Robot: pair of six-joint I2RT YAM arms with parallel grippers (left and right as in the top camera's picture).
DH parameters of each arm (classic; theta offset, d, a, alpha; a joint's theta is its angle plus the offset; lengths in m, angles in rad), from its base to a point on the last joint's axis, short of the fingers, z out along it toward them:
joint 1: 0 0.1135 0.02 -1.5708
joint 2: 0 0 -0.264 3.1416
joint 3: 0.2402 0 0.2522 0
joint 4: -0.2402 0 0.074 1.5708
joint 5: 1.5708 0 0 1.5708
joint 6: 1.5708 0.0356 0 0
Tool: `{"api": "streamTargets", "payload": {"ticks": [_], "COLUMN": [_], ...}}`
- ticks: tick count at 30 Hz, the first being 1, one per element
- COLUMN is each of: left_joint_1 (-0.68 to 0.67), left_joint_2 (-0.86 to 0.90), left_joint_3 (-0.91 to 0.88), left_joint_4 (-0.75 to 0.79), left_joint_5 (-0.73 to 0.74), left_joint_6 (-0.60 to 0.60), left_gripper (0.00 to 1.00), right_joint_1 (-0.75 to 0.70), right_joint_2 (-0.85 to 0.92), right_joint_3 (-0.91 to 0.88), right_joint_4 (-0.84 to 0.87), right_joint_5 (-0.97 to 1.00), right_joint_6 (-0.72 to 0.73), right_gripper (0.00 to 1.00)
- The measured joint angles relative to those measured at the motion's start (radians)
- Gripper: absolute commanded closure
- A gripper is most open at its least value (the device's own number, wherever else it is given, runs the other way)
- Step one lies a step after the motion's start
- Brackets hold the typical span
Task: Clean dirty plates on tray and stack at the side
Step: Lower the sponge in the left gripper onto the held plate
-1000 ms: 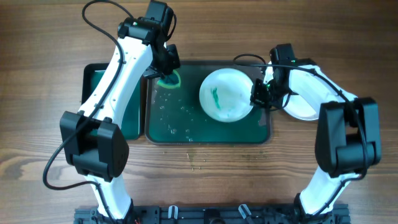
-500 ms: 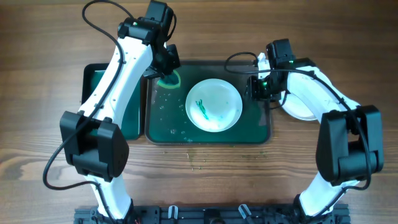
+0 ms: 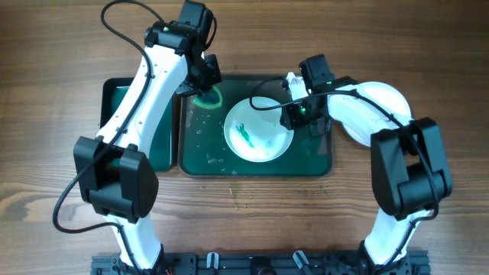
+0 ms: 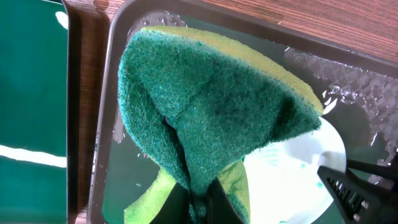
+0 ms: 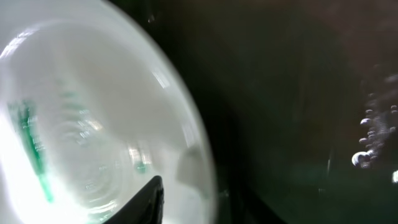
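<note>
A white plate [image 3: 258, 131] with teal-green smears lies in the middle of the large dark green tray [image 3: 200, 156]. My right gripper [image 3: 295, 114] is at the plate's right rim. In the right wrist view one dark finger [image 5: 148, 200] lies over the plate [image 5: 93, 124], and the jaws stand apart across the rim. My left gripper [image 3: 205, 79] is shut on a green and yellow sponge [image 3: 207, 98] held over the tray's far left corner. In the left wrist view the sponge [image 4: 211, 106] fills the frame, with the plate [image 4: 298, 168] behind it. Another white plate [image 3: 386, 98] lies on the table right of the tray, partly under my right arm.
A smaller green tray [image 3: 122, 114] lies left of the large one, under my left arm. Water drops [image 3: 208, 137] dot the large tray's left half. Bare wooden table [image 3: 252, 221] surrounds both trays.
The smeared plate has gone from the tray's right part to its middle and now lies flat. My right gripper moved left to the plate's rim. My left arm and the sponge have not moved.
</note>
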Motion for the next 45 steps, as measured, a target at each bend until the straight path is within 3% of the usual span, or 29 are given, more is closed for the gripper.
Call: {"api": "streamTargets", "payload": {"ticks": [4, 5, 9, 16, 23, 45], "left_joint_1": [0.0, 0.0, 0.0, -0.01, -0.06, -0.111], "left_joint_2": [0.0, 0.0, 0.0, 0.0, 0.002, 0.264], "left_joint_3": [0.0, 0.0, 0.0, 0.0, 0.0, 0.0], "left_joint_4": [0.0, 0.0, 0.0, 0.004, 0.01, 0.047], "left_joint_5": [0.0, 0.0, 0.0, 0.0, 0.0, 0.087], "left_joint_6": [0.0, 0.0, 0.0, 0.0, 0.0, 0.027], "left_gripper": [0.96, 0.96, 0.96, 0.96, 0.96, 0.96], "right_joint_1": [0.0, 0.0, -0.001, 0.007, 0.014, 0.021], "right_joint_2": [0.005, 0.005, 0.006, 0.007, -0.014, -0.017], "right_joint_3": [0.0, 0.0, 0.0, -0.024, -0.09, -0.105], "right_joint_4": [0.025, 0.025, 0.025, 0.036, 0.129, 0.148], "right_joint_5": [0.054, 0.057, 0.039, -0.035, -0.065, -0.095], "right_joint_6": [0.024, 0.031, 0.083, 0.391, 0.544, 0.572], "right_gripper": [0.94, 0.96, 0.96, 0.96, 0.96, 0.96]}}
